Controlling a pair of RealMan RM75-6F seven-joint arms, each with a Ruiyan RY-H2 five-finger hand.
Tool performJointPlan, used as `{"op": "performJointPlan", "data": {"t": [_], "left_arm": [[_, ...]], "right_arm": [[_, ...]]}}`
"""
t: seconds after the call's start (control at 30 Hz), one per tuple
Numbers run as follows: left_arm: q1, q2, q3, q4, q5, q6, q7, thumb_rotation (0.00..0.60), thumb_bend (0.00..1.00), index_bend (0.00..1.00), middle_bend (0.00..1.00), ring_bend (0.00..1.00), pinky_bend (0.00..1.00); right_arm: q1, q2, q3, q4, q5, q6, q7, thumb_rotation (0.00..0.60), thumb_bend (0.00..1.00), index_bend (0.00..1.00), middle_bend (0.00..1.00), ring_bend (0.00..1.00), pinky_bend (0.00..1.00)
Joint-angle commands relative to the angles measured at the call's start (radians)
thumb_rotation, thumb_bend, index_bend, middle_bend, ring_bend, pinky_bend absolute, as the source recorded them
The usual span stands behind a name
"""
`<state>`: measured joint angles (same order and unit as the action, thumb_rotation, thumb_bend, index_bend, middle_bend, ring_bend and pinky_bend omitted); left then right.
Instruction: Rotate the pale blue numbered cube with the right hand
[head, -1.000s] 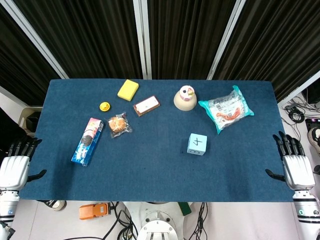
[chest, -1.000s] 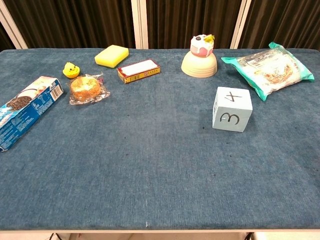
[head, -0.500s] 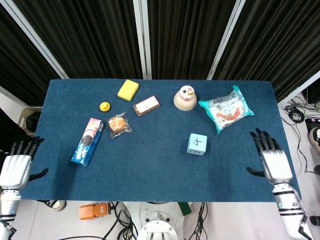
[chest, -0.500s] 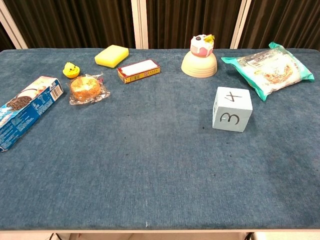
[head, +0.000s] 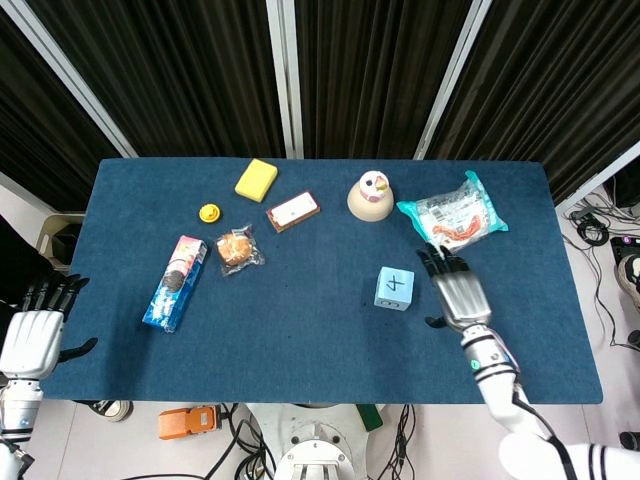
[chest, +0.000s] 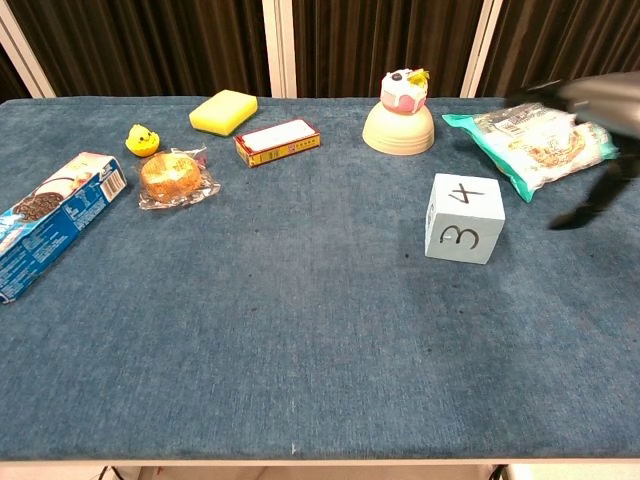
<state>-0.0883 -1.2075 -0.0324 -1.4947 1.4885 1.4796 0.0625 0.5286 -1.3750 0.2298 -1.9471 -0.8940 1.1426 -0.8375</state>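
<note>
The blue tabletop fills the middle of the head view; on it, right of centre, stands the pale blue numbered cube, which shows a "4" on top and a "3" on its near face, both here and in the chest view. The right hand hovers just right of the cube, fingers spread and empty, not touching it. The left hand, seen only in the head view at lower left, is likewise spread and empty.
</note>
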Motion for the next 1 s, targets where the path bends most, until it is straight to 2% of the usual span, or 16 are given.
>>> {"op": "performJointPlan", "data": {"t": [0.03, 0.2, 0.5, 0.7, 1.0], "left_arm": [[0.001, -0.001, 0.000, 0.004, -0.004, -0.002, -0.003, 0.600, 0.00, 0.14, 0.12, 0.00, 0.00], [0.001, -0.007, -0.002, 0.017, -0.008, -0.005, -0.015, 0.600, 0.00, 0.14, 0.12, 0.00, 0.00], [-0.003, -0.022, -0.002, 0.046, -0.015, -0.020, -0.034, 0.600, 0.00, 0.14, 0.12, 0.00, 0.00], [-0.003, -0.027, -0.002, 0.060, -0.019, -0.024, -0.043, 0.600, 0.00, 0.14, 0.12, 0.00, 0.00], [0.005, -0.030, -0.001, 0.071, -0.031, -0.024, -0.052, 0.600, 0.00, 0.14, 0.12, 0.00, 0.00]], "right_arm": [[0.105, -0.085, 0.035, 0.034, 0.146, 0.002, -0.114, 0.600, 0.13, 0.00, 0.01, 0.00, 0.22], [0.197, -0.147, 0.062, 0.054, 0.309, 0.051, -0.205, 0.600, 0.13, 0.01, 0.02, 0.00, 0.22], [0.306, -0.223, 0.071, 0.163, 0.484, 0.064, -0.249, 0.600, 0.16, 0.12, 0.09, 0.04, 0.24], [0.356, -0.251, 0.067, 0.221, 0.544, 0.054, -0.254, 0.600, 0.22, 0.21, 0.17, 0.11, 0.25], [0.383, -0.241, 0.035, 0.261, 0.542, 0.004, -0.210, 0.600, 0.30, 0.39, 0.32, 0.21, 0.27]]}}
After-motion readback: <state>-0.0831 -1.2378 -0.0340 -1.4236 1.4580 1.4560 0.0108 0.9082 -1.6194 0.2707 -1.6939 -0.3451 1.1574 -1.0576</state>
